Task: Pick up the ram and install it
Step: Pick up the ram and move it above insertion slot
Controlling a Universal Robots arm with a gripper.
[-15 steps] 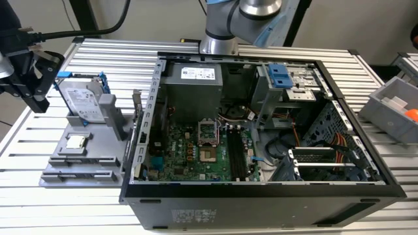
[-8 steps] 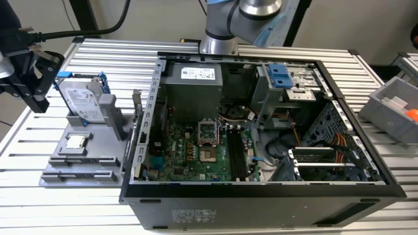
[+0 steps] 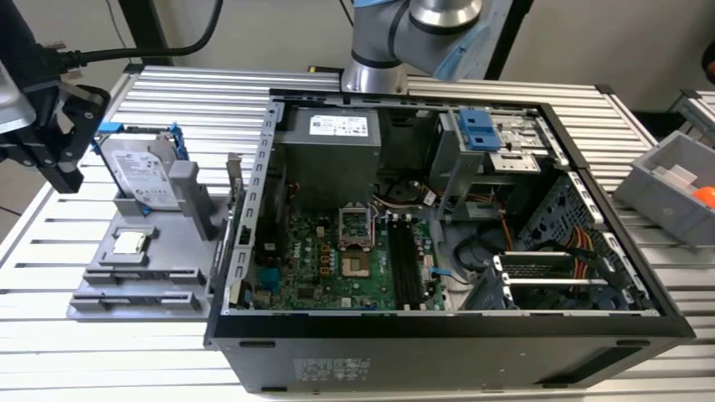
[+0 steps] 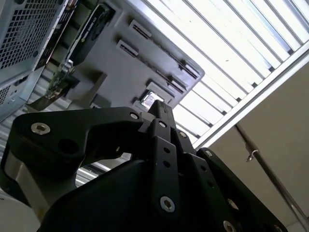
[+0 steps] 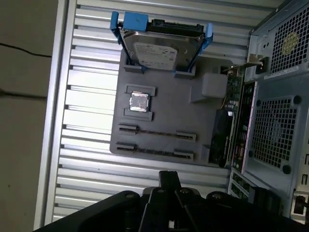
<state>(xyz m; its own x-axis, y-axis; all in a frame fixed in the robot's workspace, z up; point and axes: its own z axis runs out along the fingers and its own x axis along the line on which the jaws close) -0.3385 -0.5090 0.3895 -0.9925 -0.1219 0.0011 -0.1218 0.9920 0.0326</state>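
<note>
My gripper hangs shut over the slatted table at the exterior view's left, just left of the grey parts holder. In both wrist views its fingers meet with nothing visible between them. The holder has two long narrow slots, each showing just a thin dark line. I cannot make out the ram there; it is hidden or too thin to tell. The open computer case shows the motherboard with its dark memory slots.
On the holder, a silver hard drive stands in a blue bracket and a small square CPU chip lies flat. A green expansion card stands between holder and case. A grey bin sits at the exterior view's right.
</note>
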